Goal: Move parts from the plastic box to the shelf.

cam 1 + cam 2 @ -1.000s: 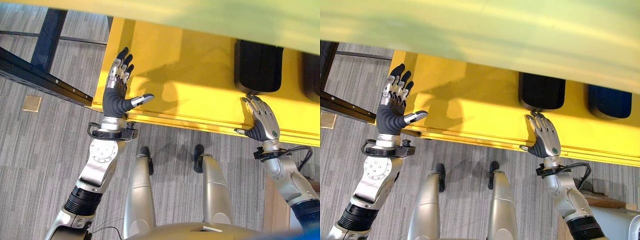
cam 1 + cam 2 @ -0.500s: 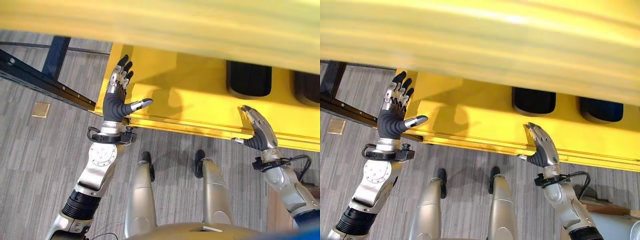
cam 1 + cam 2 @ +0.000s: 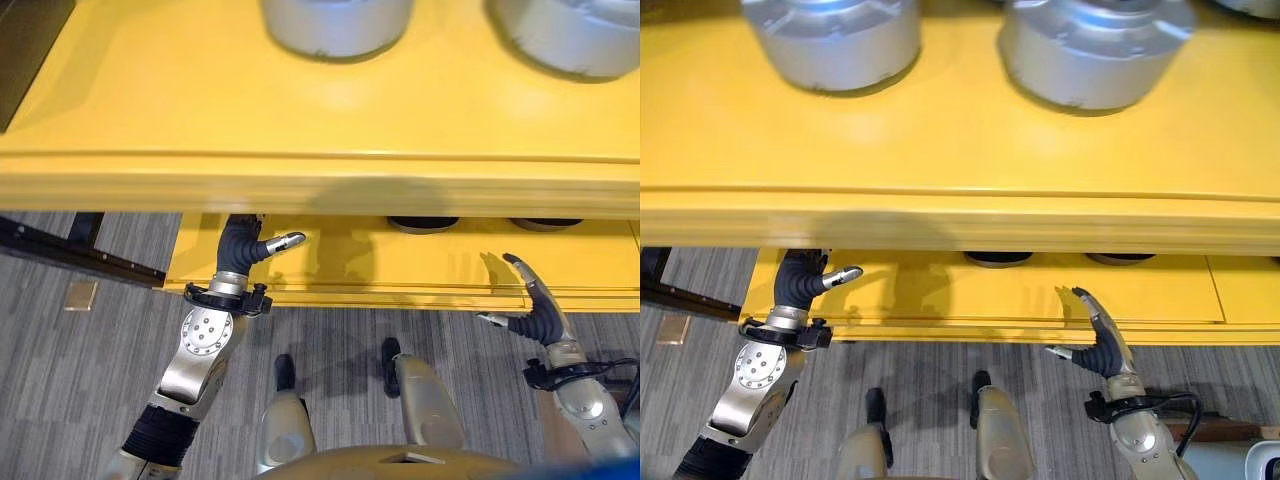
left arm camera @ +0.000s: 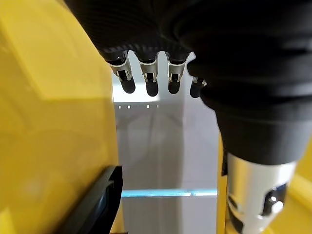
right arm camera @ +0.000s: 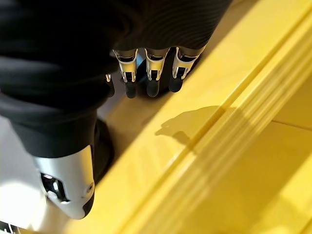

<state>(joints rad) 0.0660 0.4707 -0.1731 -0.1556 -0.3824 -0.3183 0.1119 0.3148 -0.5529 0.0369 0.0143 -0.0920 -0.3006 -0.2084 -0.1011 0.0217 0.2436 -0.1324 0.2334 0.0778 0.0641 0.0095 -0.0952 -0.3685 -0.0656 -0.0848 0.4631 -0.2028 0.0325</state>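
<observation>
Left eye view: shelf (image 3: pixel 320 110) runs left-right.

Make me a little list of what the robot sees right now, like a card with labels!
Shelf: yellow shelf with two levels
Upper level: two silver round parts, side by side
Lower level: dark round parts, mostly hidden under the upper level
Left hand: open, reaching in over the lower level, holding nothing
Right hand: open, above the lower level's front edge, holding nothing
Floor: grey carpet
</observation>
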